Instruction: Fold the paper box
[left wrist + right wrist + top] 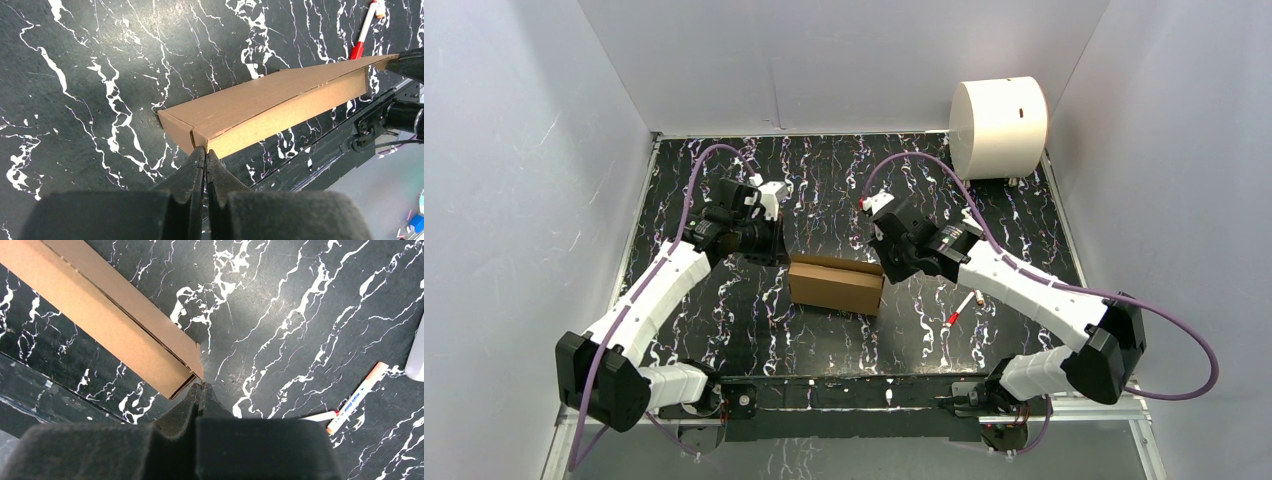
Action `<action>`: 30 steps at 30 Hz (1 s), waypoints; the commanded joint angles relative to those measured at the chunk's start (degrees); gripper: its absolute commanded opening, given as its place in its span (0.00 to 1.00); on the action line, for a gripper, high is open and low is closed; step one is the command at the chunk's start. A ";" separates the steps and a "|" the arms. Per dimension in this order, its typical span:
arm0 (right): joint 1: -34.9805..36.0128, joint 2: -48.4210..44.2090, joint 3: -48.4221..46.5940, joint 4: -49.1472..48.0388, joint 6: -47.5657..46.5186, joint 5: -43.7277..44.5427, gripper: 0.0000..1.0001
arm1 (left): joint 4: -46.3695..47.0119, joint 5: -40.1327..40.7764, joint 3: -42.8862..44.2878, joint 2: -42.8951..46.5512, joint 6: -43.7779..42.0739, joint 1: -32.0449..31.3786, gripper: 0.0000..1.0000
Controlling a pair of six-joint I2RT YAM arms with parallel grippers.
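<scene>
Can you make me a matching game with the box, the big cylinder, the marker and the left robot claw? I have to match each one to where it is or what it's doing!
Things:
1. paper box
2. cylinder
3. marker
4. left gripper

Places or states:
A. white, far back on the right
B. brown, in the middle
C. lying flat, to the right of the box
D. shut, with its tips at the box's left end

Pairs: 1-B, 2-A, 3-C, 4-D
</scene>
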State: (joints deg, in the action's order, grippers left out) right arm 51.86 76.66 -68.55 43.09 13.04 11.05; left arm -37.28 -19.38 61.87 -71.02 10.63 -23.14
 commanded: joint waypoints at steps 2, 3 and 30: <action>0.69 0.96 -3.88 -1.30 6.68 2.01 0.00 | 2.74 -0.99 -0.77 3.52 5.18 -0.86 0.00; 0.83 1.13 -4.10 -1.34 7.28 2.33 0.00 | 3.30 -0.86 -1.28 3.94 5.81 -0.90 0.00; 4.83 7.68 -9.68 -2.04 23.80 11.58 0.00 | 11.23 1.32 -9.61 9.97 13.75 -2.96 0.00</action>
State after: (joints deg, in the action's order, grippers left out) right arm 55.35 83.40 -74.30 45.60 32.71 23.27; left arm -28.75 -13.04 52.88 -63.05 22.59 -24.40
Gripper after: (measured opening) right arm 0.031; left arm 0.008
